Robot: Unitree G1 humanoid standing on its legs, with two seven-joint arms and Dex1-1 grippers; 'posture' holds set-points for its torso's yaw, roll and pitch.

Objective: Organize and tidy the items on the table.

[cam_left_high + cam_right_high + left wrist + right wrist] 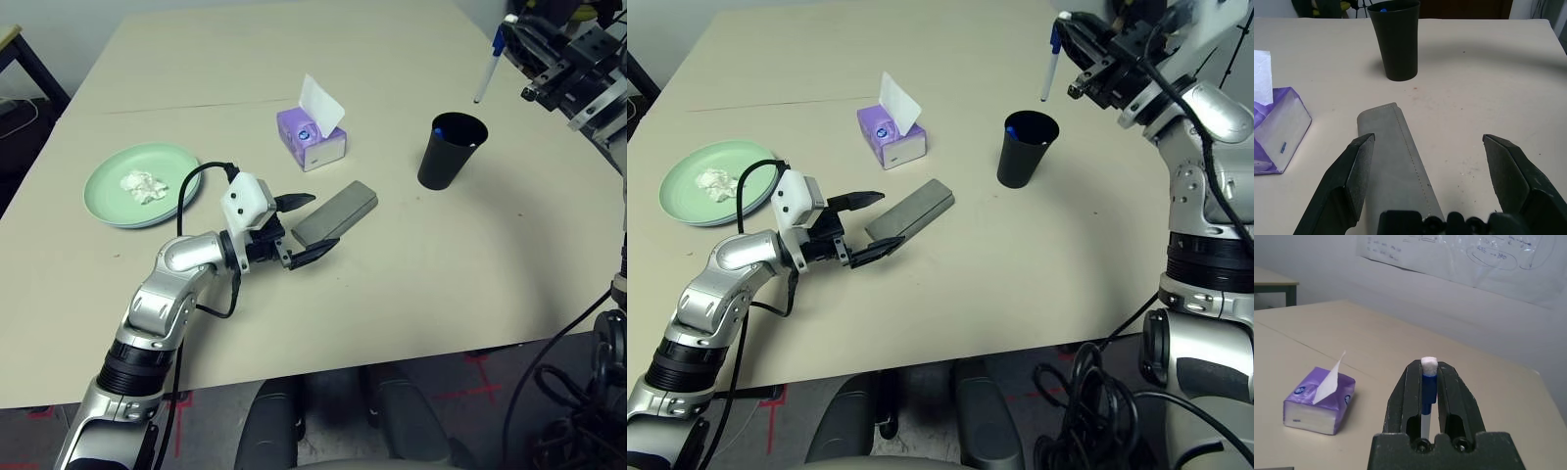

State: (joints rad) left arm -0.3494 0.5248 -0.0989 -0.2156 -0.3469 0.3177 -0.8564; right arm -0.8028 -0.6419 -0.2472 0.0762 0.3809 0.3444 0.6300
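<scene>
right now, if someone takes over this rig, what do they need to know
Right gripper is shut on a pen, held above and behind the black cup.
Left gripper is open, level, with the near end of the grey case between its fingers, not gripped.
One blue-tipped pen is already in the cup.
The tissue wad lies on the green plate; the tissue box stands mid-table.
Left: drop the pen in the cup, deal with the case.

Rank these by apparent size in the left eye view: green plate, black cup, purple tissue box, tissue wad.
1. Green plate
2. Black cup and purple tissue box: look too alike to rank
3. Tissue wad
</scene>
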